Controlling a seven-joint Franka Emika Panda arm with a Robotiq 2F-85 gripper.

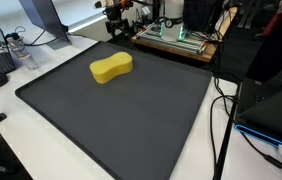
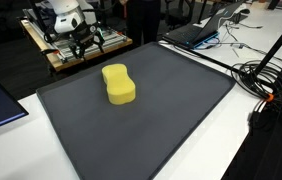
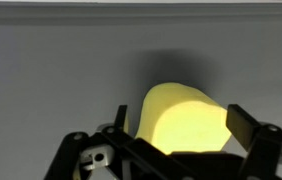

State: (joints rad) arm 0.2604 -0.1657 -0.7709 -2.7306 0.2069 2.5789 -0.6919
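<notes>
A yellow, peanut-shaped sponge [image 1: 111, 68] [image 2: 119, 84] lies on a dark grey mat [image 1: 131, 125] [image 2: 156, 125], toward its far part. In both exterior views my gripper [image 1: 119, 30] [image 2: 84, 42] hangs over the mat's far edge, apart from the sponge. In the wrist view the sponge [image 3: 186, 122] fills the space between the two black fingers, blurred and brightly lit. The gripper [image 3: 179, 112] is open there, its jaws standing wide on either side of the sponge without touching it. The sponge's lower end is hidden behind the gripper body.
Behind the mat stands a wooden platform with equipment [image 1: 176, 40] [image 2: 51, 50]. Black cables [image 1: 221, 110] [image 2: 271, 80] run along one side of the mat. A laptop [image 2: 206, 30] sits near the mat's far corner, and a monitor [image 1: 41, 15] stands beyond it.
</notes>
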